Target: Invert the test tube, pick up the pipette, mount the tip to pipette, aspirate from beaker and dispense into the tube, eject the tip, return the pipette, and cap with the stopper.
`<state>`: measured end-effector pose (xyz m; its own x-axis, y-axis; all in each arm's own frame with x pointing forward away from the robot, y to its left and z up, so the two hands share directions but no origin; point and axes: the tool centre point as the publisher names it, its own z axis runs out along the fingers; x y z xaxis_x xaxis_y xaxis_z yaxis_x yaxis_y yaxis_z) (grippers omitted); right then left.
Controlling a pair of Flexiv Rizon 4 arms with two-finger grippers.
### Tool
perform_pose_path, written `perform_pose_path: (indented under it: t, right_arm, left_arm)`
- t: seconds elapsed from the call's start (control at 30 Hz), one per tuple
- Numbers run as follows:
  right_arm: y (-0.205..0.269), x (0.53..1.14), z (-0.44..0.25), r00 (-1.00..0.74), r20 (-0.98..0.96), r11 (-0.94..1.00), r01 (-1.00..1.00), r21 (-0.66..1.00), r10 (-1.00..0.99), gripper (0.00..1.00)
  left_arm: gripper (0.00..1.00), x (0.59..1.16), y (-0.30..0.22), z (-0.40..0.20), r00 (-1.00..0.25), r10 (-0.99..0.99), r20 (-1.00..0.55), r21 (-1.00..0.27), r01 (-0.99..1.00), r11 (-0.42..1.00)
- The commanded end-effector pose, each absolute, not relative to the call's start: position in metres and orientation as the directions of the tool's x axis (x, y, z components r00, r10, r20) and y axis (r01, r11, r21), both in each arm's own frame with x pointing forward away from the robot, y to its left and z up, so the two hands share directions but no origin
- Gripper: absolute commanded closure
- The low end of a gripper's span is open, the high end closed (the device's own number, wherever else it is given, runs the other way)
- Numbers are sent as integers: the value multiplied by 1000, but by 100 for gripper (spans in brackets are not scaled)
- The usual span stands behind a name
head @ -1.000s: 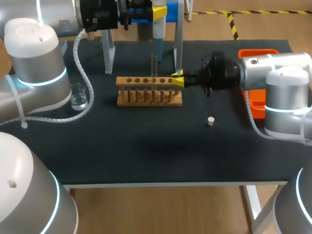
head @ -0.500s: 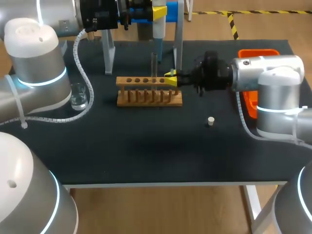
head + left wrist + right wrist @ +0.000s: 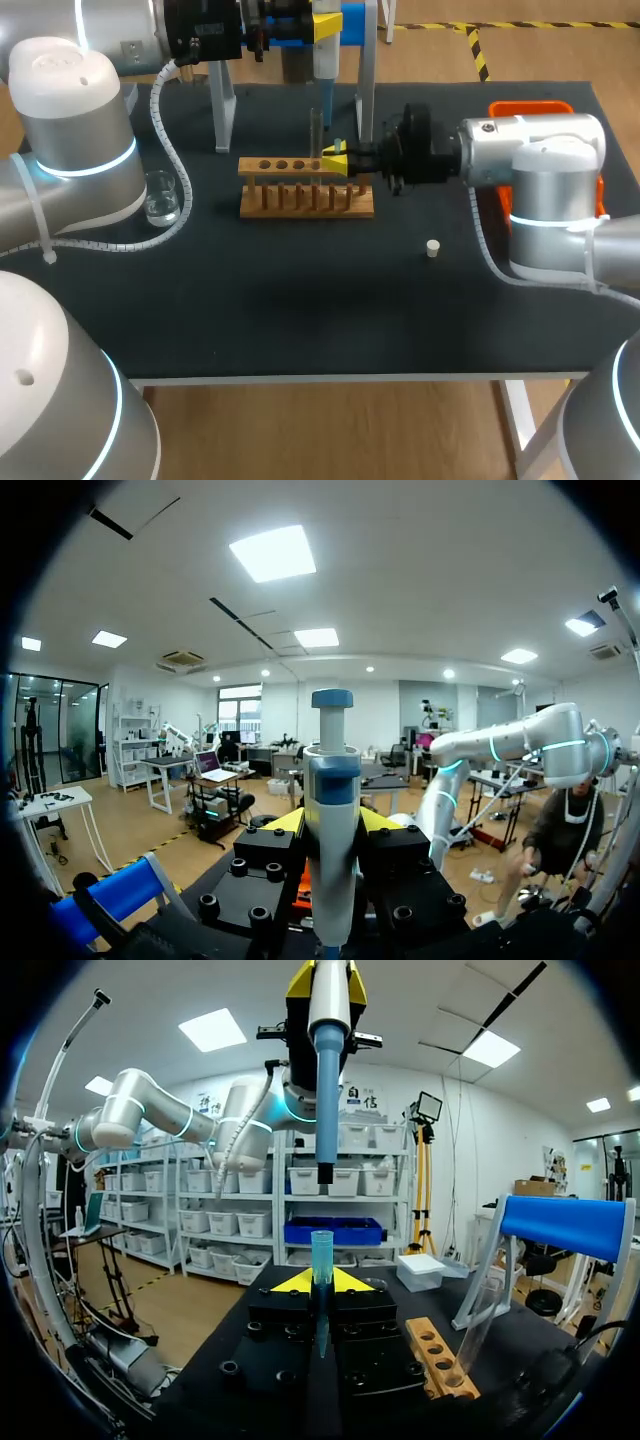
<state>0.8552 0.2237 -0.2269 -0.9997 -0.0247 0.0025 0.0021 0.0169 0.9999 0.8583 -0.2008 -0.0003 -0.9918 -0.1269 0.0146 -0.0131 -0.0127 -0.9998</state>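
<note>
Fingertips (image 3: 290,1282) of the right gripper (image 3: 321,1282) clamp the pipette tip (image 3: 321,1250): long axis vertical, wide open end up, near the rack (image 3: 440,1360). Directly above and apart from it, the pipette (image 3: 328,1070) hangs vertical, nozzle down, clamped in the left gripper (image 3: 335,822). The test tube (image 3: 315,130) stands upright in the rack.

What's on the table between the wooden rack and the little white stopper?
Nothing. There is just bare black mat between the rack and the stopper. The head view shows it.
</note>
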Motion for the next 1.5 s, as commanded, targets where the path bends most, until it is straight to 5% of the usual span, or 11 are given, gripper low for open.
perform_pose_path:
  t: [0.03,1.5]
  right_arm:
    - [228,856,-226,-1000,5,20,4,1000,-20,100]
    - [237,860,-211,-1000,-3,17,-4,1000,-11,100]
  left_arm:
    - [100,858,-201,-1,-991,-130,14,-1000,-12,-16]
    - [100,858,-201,-1,-991,-130,14,-1000,-12,-16]
